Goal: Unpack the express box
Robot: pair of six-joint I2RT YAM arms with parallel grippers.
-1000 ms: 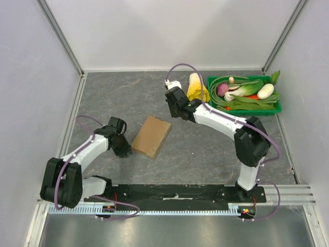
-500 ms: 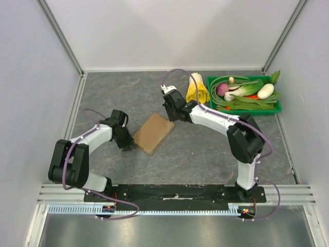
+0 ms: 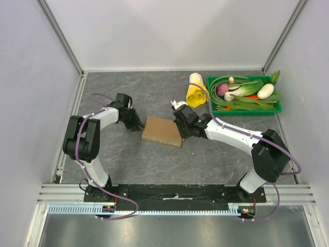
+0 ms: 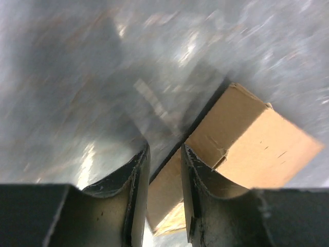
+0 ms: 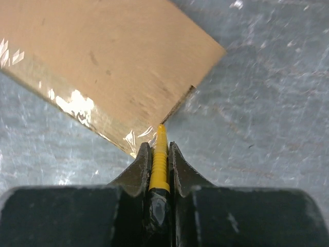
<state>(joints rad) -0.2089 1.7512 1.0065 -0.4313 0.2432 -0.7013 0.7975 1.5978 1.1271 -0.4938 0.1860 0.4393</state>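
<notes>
The express box, flat brown cardboard, lies shut on the grey table between both arms. My left gripper is at its left end. In the left wrist view this gripper stands narrowly open, with an edge of the box showing through the gap and nothing clamped. My right gripper is at the box's right end. In the right wrist view it is shut on a yellow ribbed tool. The tool's tip touches the taped corner of the box.
A green tray with several vegetables stands at the back right. A yellow object lies just left of it. White walls close in the table at the back and on both sides.
The left arm swung from the near left up to the box's left end. The right gripper came down from the back to the box's right end. The box turned to lie more level.
</notes>
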